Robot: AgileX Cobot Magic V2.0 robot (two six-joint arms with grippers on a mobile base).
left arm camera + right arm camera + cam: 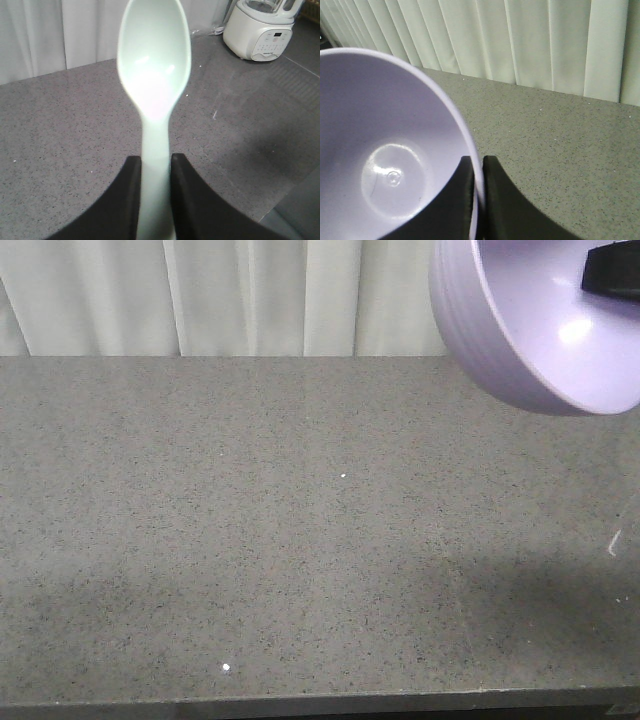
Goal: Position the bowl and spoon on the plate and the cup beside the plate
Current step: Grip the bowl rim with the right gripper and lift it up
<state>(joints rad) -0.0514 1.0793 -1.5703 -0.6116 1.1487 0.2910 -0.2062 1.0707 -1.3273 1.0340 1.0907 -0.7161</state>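
Observation:
My left gripper [156, 157] is shut on the flat handle of the pale mint-green spoon [154, 65], whose oval head points away from the wrist above the grey table. The lavender bowl [385, 150] is held by its rim in my shut right gripper [477, 159], one finger inside and one outside. In the front view the bowl [530, 330] hangs tilted in the air at the top right, its opening facing right, with a black finger [612, 270] inside it. The plate and the cup are out of view.
The speckled grey table [250, 540] fills the front view, its front edge along the bottom. White curtains [250, 295] hang behind it. A white kitchen appliance [260, 30] stands at the far right in the left wrist view.

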